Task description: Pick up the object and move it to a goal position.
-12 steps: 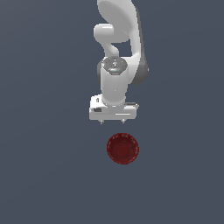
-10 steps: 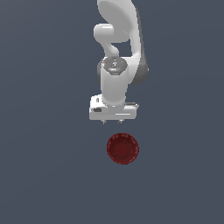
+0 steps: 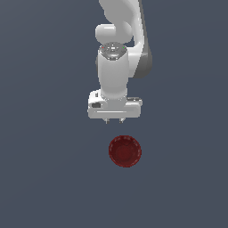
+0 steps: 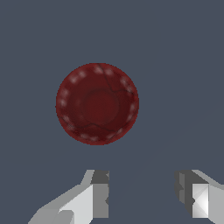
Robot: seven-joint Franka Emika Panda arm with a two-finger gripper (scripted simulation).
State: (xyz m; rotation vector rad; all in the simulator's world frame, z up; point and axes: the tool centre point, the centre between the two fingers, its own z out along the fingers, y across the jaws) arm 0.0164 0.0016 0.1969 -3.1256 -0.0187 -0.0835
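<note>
The object is a small dark red round bowl [image 3: 125, 151] lying upright on the flat grey surface, its faintly ribbed inside facing up. In the wrist view the bowl [image 4: 97, 103] shows whole, beyond the fingertips. My gripper [image 3: 114, 120] hangs above the surface just behind the bowl in the exterior view, pointing down. Its two fingers [image 4: 99, 194] stand apart with nothing between them, so the gripper [image 4: 142, 192] is open. It does not touch the bowl.
A plain dark grey-blue surface [image 3: 44, 178] fills both views. The white arm [image 3: 118, 53] rises from the gripper toward the top of the exterior view.
</note>
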